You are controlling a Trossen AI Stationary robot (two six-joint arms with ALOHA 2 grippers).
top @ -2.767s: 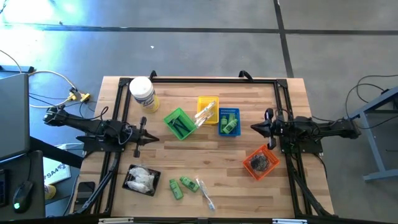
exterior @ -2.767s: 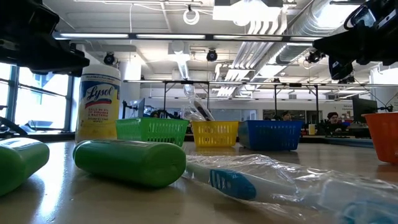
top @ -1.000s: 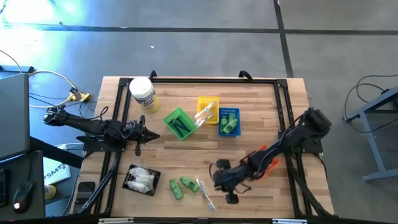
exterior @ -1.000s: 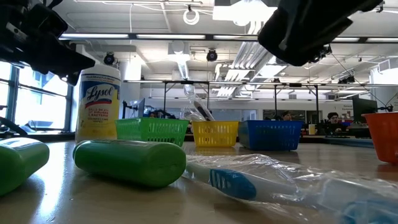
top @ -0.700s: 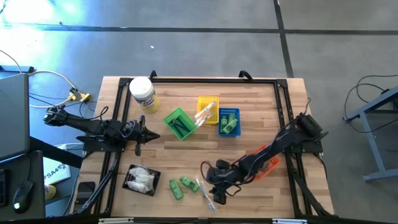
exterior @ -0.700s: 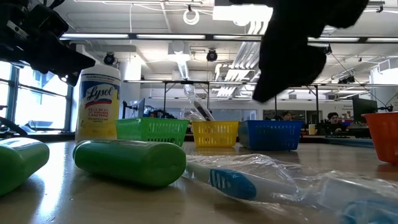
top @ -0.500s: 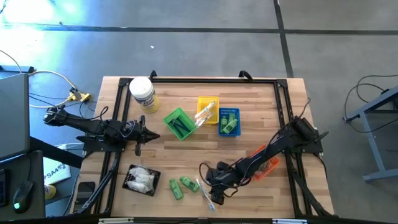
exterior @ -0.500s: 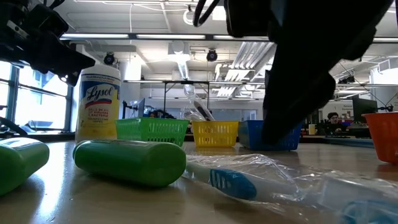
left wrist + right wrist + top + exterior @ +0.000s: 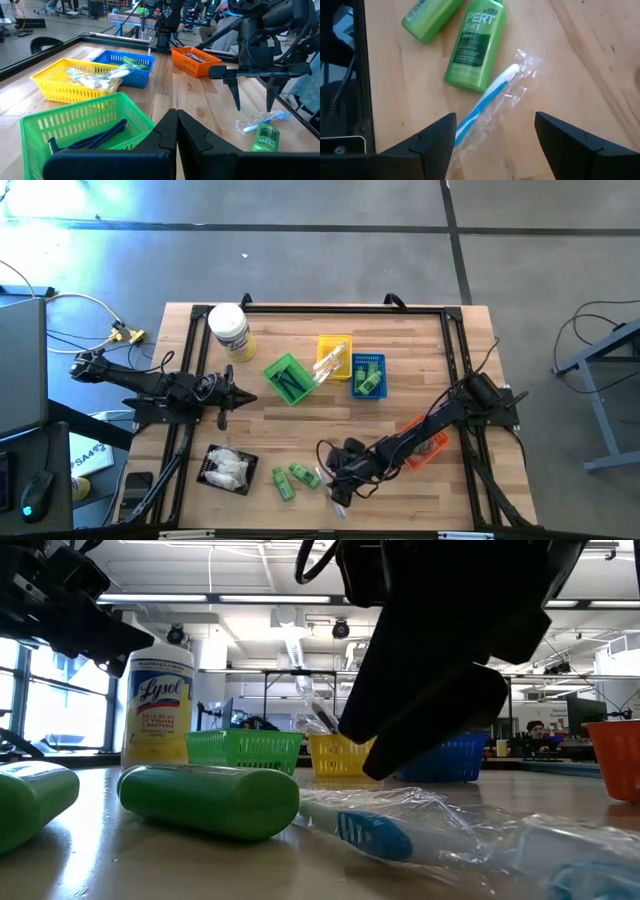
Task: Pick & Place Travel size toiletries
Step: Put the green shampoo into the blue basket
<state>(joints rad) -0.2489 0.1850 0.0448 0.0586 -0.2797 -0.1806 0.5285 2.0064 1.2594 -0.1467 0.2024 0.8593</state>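
Observation:
A toothbrush in a clear wrapper [image 9: 490, 102] lies flat on the table near its front edge, beside two green bottles [image 9: 476, 50] [image 9: 427, 15] that lie on their sides. My right gripper [image 9: 495, 120] hangs open just above the toothbrush [image 9: 330, 494]. Its fingers slant down, one on either side of the wrapper, and touch nothing. The left wrist view shows those fingers [image 9: 236, 95] clear of the table. My left gripper [image 9: 248, 398] waits shut and level at the table's left side.
Green [image 9: 288, 378], yellow [image 9: 333, 358] and blue [image 9: 367, 375] baskets stand mid-table. An orange basket [image 9: 420, 442] sits partly under my right arm. A black tray [image 9: 225, 470] with white packets lies front left. A white jar [image 9: 228, 330] stands at the back left.
My right gripper has come down and moved toward the table's left, from beside the orange basket to over the wrapped toothbrush, rolling at the wrist as it went. The toothbrush and the bottles have stayed where they were.

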